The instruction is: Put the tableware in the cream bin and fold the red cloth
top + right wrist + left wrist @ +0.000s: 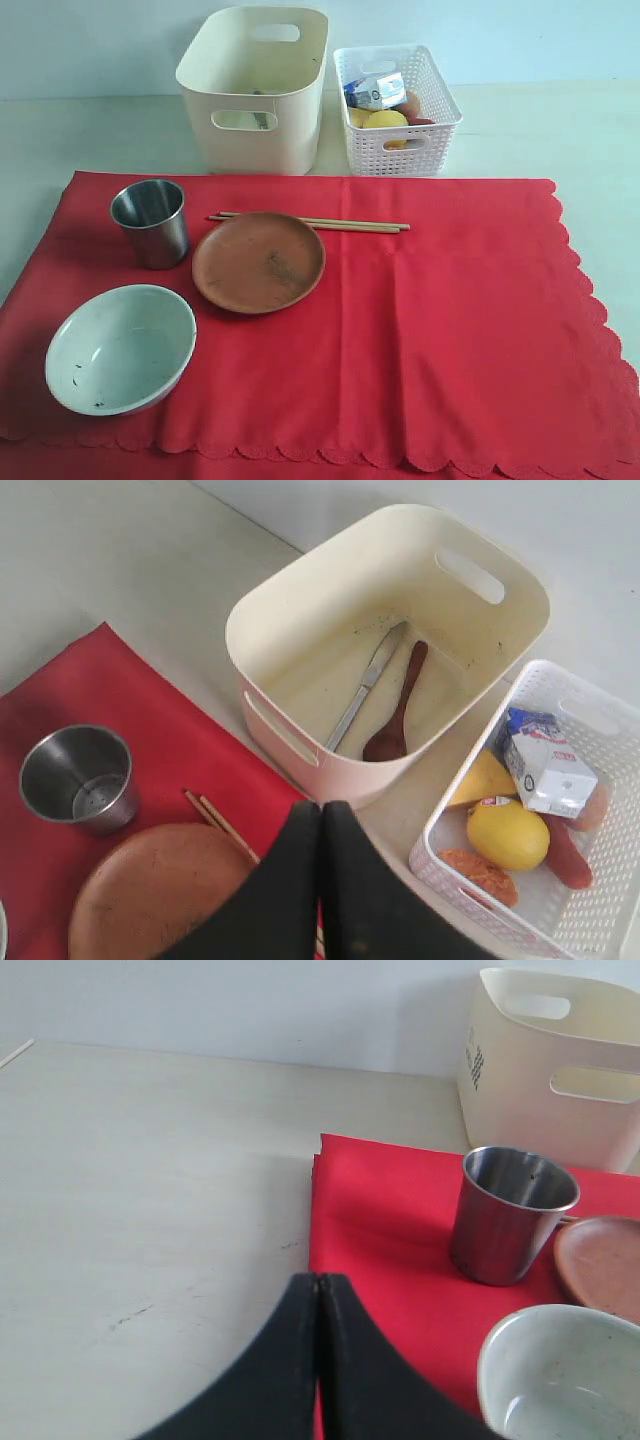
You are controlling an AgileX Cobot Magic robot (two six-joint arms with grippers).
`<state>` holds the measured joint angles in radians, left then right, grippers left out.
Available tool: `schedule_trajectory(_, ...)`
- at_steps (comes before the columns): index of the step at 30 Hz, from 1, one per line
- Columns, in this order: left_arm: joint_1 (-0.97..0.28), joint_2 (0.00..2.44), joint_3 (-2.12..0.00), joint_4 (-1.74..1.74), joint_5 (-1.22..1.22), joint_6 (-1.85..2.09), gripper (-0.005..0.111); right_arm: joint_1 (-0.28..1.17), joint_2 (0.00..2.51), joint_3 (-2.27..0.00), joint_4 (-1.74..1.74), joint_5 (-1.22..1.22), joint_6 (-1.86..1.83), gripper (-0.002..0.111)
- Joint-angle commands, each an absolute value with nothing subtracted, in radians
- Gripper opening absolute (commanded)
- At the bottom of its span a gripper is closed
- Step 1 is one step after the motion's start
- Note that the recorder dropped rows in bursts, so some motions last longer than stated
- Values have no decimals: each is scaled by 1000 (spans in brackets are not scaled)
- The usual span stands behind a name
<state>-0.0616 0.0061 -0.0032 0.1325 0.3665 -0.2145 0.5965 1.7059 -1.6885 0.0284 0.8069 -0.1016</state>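
Bowl point(120, 348) close to red cloth's point(450, 330) scalloped edge

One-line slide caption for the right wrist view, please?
Right fingers shut; cream bin holds knife and wooden spoon; steel cup, brown plate and chopsticks lie on the red cloth.

Cloth point(420, 330), left half: cup point(150, 222) at back, plate point(259, 262) right of it, bowl point(120, 348) in front of cup. Chopsticks point(340, 224) lie just behind plate, running right. Behind cloth: bin point(290, 120) left, basket point(400, 155) right. Knife point(365, 685) and spoon point(397, 705) in bin.
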Motion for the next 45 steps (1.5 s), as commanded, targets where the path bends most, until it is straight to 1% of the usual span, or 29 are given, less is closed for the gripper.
schedule_trajectory(1,-60,0,0,127,358,-215,0,593,1638,-1693,18,877,-95,0)
schedule_trajectory(26,-60,0,0,127,358,-215,0,593,1241,-1668,24,1044,-95,0)
schedule_trajectory(32,-60,0,0,127,358,-215,0,593,1074,-1531,24,1034,-95,0)
schedule_trajectory(45,-60,0,0,127,358,-215,0,593,642,-1171,22,916,-95,0)
